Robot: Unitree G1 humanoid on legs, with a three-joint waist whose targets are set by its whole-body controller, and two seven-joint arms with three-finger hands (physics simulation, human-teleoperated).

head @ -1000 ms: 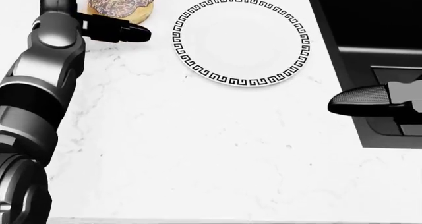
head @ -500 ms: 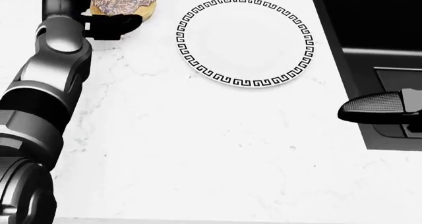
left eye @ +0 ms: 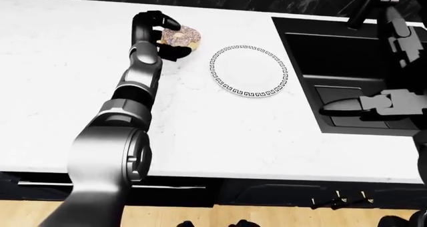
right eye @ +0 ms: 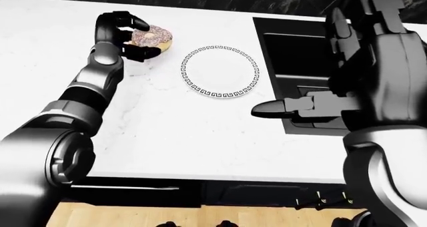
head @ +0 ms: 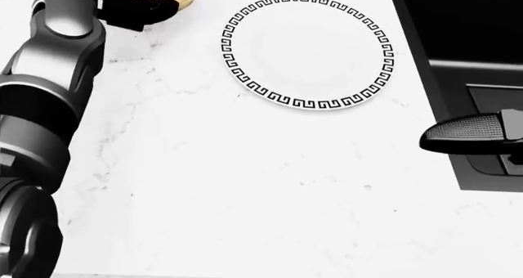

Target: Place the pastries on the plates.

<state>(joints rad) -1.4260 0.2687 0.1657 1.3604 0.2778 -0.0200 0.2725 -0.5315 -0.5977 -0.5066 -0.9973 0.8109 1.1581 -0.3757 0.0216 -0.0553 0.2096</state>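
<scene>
My left hand [left eye: 160, 34] sits at the upper left of the left-eye view, one finger over the donut [left eye: 181, 36] and one under its near edge, so I judge it's gripping, though not firmly. I'd squeeze gently, lift straight up, then carry it right to the plate [left eye: 250, 71] just beside it. My right hand [right eye: 314, 106] hangs open over the sink [left eye: 347, 72], idle.

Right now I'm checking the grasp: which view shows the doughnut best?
The left-eye view: the whole doughnut shows, with the left hand around it. The right-eye view is similar; the head view crops it at the top edge.
</scene>
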